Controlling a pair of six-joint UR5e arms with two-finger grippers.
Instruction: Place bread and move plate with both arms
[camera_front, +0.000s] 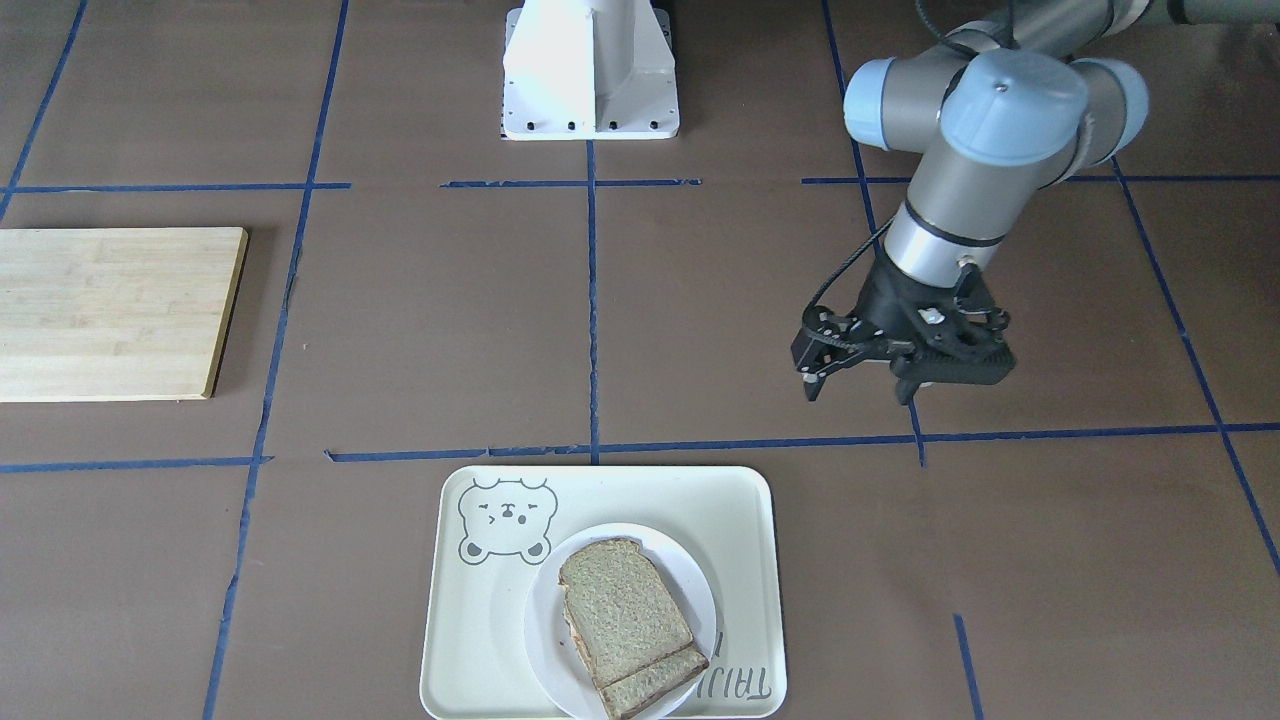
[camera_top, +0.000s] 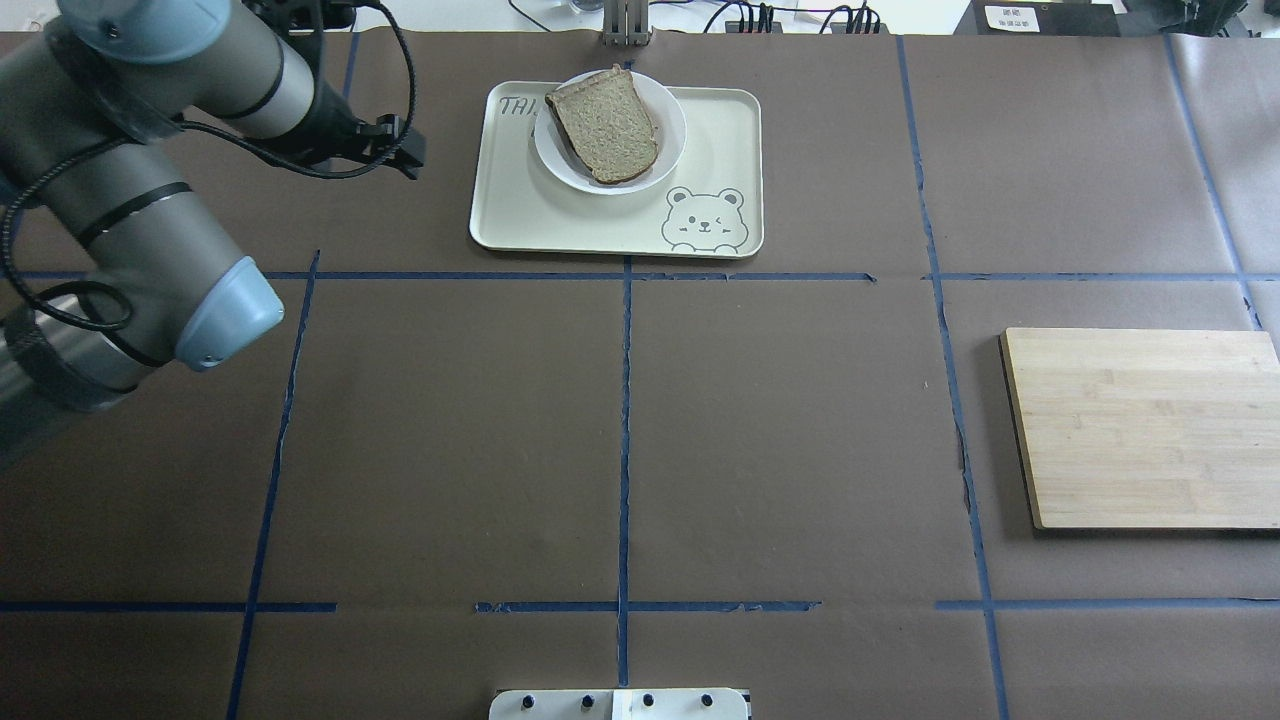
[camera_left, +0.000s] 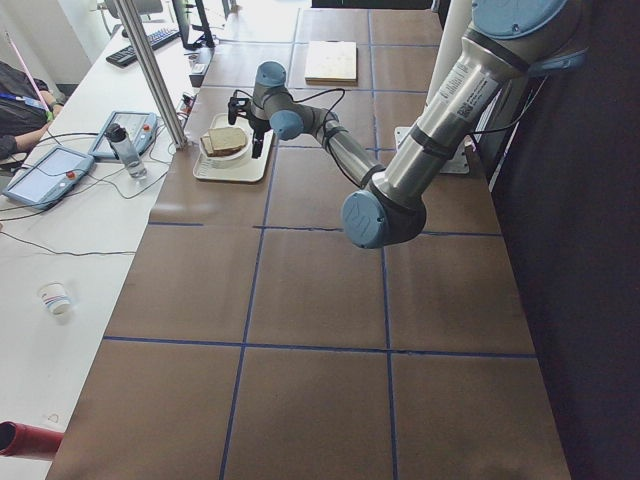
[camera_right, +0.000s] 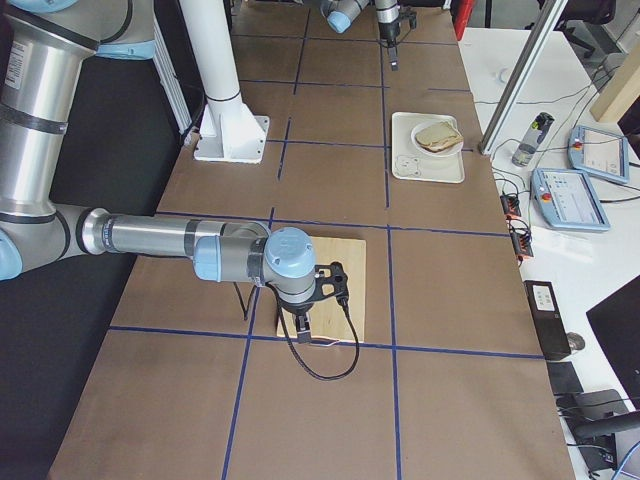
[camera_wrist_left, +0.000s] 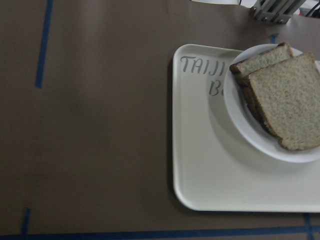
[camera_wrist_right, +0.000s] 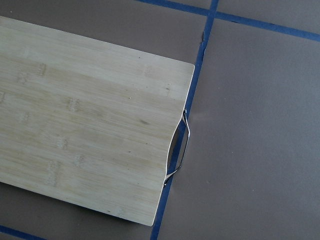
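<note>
From the front: left gripper (camera_front: 860, 388) hanging above bare counter (camera_front: 700, 330), fingers (camera_front: 812, 385) spread wide and grasping nothing, well apart from the tray (camera_front: 480, 620). On that tray, the plate (camera_front: 692, 578), and on the plate the bread (camera_front: 625, 610), lying flat with a second slice (camera_front: 655, 688) peeking out beneath. From overhead: same gripper off the tray's left side, tips pointing toward it; cutting board (camera_top: 1140, 425) far off on the right of the counter; no right gripper in sight here. From the left end: left arm stretched out long, fingers pointing down just beside the tray. From the right end: right gripper (camera_right: 305, 328) poised over the cutting board, large and close, but no telling whether spread or clenched. Through the left wrist: tray corner and plate rim at the right, bread overhanging nothing. Through the right wrist: only board and its metal handle (camera_wrist_right: 180, 150). Judging by this, placing looks done and drawing the left arm back from the tray looks next. Calls for moving the spread, empty fingers clear of the tray, leaving plate and bread where they are.
</note>
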